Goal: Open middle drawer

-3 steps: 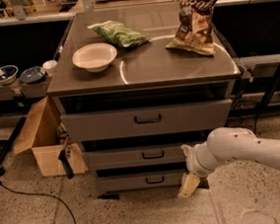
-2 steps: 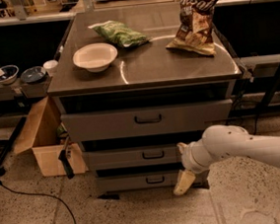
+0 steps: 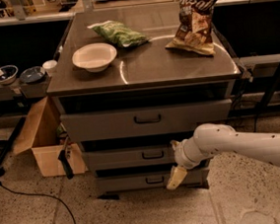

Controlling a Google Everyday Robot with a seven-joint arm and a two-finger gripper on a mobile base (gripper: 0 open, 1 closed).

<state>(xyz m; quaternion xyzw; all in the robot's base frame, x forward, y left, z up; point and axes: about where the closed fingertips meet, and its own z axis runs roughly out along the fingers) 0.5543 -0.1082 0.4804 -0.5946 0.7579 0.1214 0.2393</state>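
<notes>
The middle drawer (image 3: 129,157) is a low grey front with a small dark loop handle (image 3: 152,155), second of three in the cabinet, and it stands pushed in. My white arm reaches in from the right. My gripper (image 3: 174,162) is just right of that handle, in front of the drawer's right part. One pale finger (image 3: 175,177) hangs down over the lowest drawer (image 3: 137,182). The taller top drawer (image 3: 145,120) sits slightly forward above.
On the cabinet top (image 3: 175,63) lie a white bowl (image 3: 94,56), a green bag (image 3: 119,33) and a brown chip bag (image 3: 196,17). An open cardboard box (image 3: 43,140) stands on the floor at the left. A cable (image 3: 34,196) runs over the floor.
My arm and gripper have moved left along the drawer fronts, closer to the middle drawer's handle. The drawers have not moved.
</notes>
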